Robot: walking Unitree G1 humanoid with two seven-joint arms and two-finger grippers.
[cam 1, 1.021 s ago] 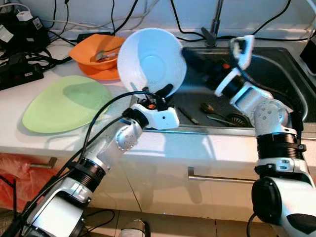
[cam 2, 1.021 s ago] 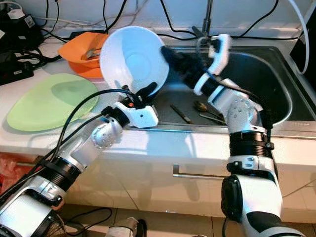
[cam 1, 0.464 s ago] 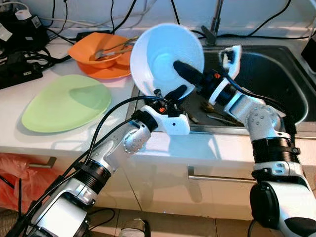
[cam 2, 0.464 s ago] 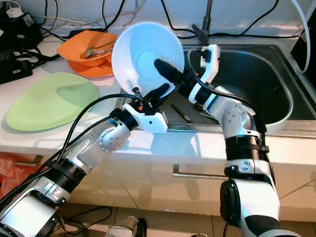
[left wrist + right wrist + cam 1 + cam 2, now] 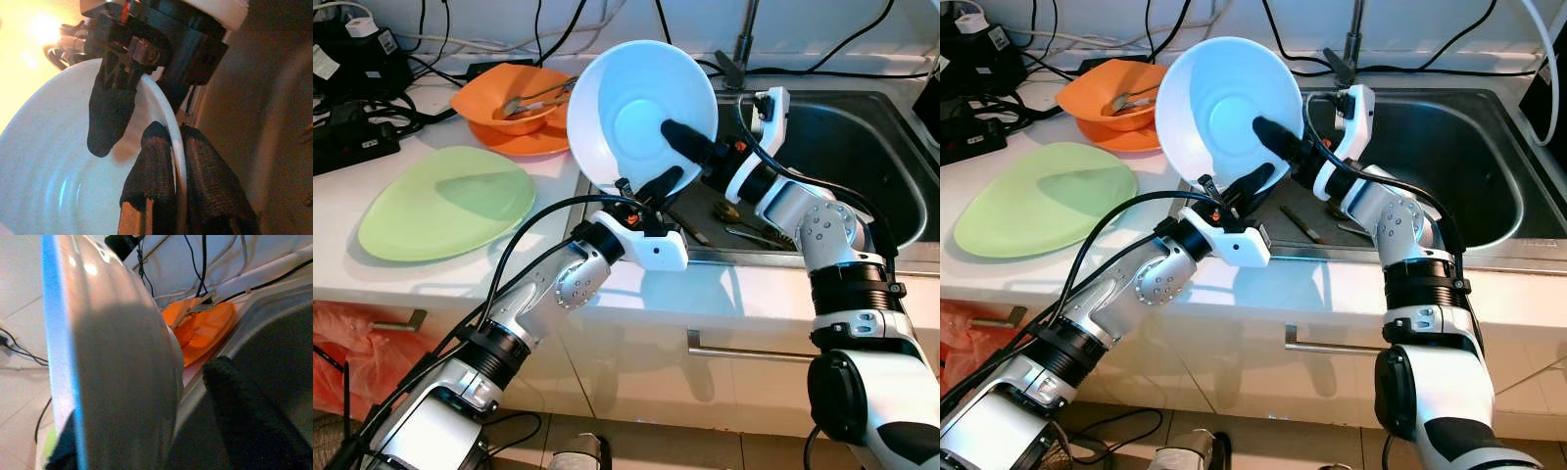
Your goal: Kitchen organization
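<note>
White bowl (image 5: 641, 113) held tilted above the sink (image 5: 862, 147) edge, left gripper (image 5: 644, 188) clamped on its lower rim, right gripper (image 5: 690, 147) open around its right rim, white countertop (image 5: 372, 279) with green plate (image 5: 445, 201), orange bowl (image 5: 504, 103), cables along the wall.

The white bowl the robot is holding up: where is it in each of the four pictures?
Left eye view: white bowl top centre, above the sink's edge.
Right eye view: top centre, left of the tap.
Left wrist view: its inside, with the rim pinched between the left gripper fingers.
Right wrist view: its outer wall, edge-on.
Shared landmark: the orange bowl.
</note>
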